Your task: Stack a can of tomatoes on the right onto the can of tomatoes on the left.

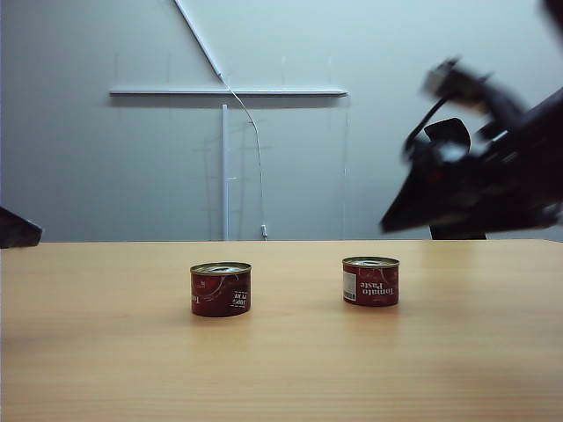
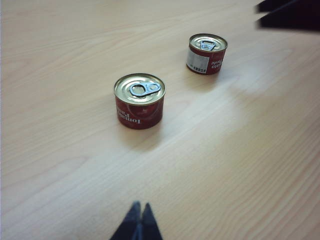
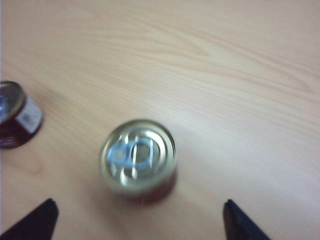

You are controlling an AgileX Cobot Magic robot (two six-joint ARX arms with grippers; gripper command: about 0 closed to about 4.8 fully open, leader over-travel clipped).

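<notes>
Right tool [image 3: 137,220], jaws wide apart, hovers blurred at right of the exterior view above the right-hand red tomato can with gold lid [image 1: 370,280]. Left-hand red tomato can [image 1: 220,288] stands well apart on the wooden tabletop [image 1: 281,369]. Left tool [image 2: 139,220] is closed. Risk: an off-centre descent tips the can.

A pale wooden table [image 1: 281,369] carries two upright tomato paste cans, well apart: left can [image 1: 221,288] centre-left, right can [image 1: 370,280], apparently slightly farther back, centre-right.

Even, soft light; faint shadows under cans; right arm [image 1: 479,167] smears (upper right, exterior view); right wrist view blurred.
</notes>
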